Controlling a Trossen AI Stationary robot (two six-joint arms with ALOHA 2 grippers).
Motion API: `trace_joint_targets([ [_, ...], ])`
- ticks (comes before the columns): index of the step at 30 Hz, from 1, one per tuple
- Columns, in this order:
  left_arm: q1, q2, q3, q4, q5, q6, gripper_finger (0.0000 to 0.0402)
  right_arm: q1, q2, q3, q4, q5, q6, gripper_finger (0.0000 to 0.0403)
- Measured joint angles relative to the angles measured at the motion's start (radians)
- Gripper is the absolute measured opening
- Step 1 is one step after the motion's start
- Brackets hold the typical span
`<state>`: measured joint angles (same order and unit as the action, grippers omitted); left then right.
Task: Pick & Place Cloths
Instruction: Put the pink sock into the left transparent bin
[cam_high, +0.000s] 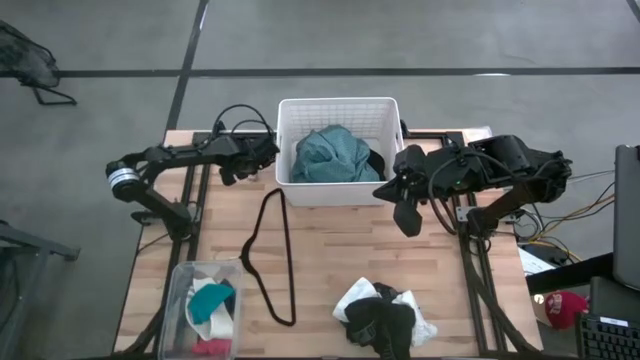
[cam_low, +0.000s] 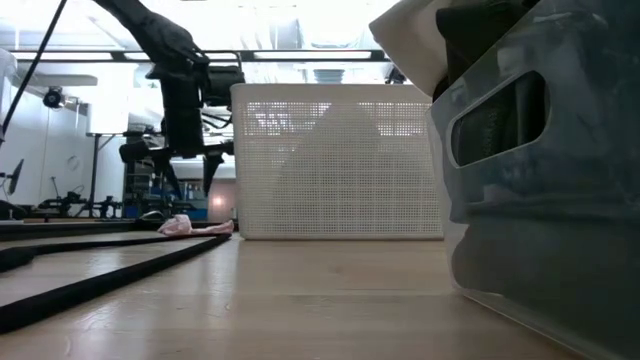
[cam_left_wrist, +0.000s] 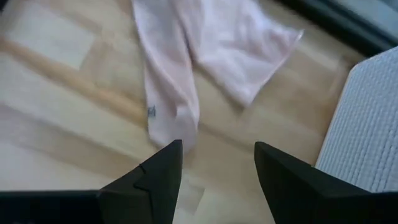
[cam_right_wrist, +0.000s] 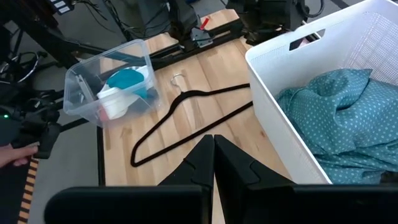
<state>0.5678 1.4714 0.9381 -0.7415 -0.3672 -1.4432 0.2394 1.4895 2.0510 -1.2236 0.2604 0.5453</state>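
A pale pink cloth lies flat on the wooden table beside the left wall of the white slotted basket; the low view shows the cloth at the basket's foot. My left gripper hangs open just above it, pointing steeply down, touching nothing. A teal garment lies in the basket. White and black cloths sit in a heap on the table near the front. My right gripper is shut and empty, held high by the basket's right side.
A clear plastic bin at the near left holds teal, white and pink pieces. A thin black hanger lies on the table between the bin and the basket. The basket's wall stands close beside my left gripper.
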Motion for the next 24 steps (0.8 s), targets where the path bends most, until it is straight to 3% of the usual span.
trace_joint_targets([
  [3, 0.002, 0.005, -0.008, 0.032, -0.034, 0.023, 0.0204, 0.0, 0.0, 0.0, 0.0, 0.0, 0.001, 0.0008],
  [9, 0.004, 0.005, -0.02, 0.042, -0.06, -0.226, 0.0204, 0.0, 0.0, 0.0, 0.0, 0.0, 0.001, 0.0008],
  [17, 0.015, -0.069, -0.055, 0.023, -0.056, -0.402, 0.0204, 0.0, 0.0, 0.0, 0.0, 0.001, -0.007, 0.0008],
  [24, 0.018, -0.051, -0.183, 0.23, -0.017, -0.505, 0.0204, 0.0, 0.0, 0.0, 0.001, 0.001, -0.023, 0.0008],
])
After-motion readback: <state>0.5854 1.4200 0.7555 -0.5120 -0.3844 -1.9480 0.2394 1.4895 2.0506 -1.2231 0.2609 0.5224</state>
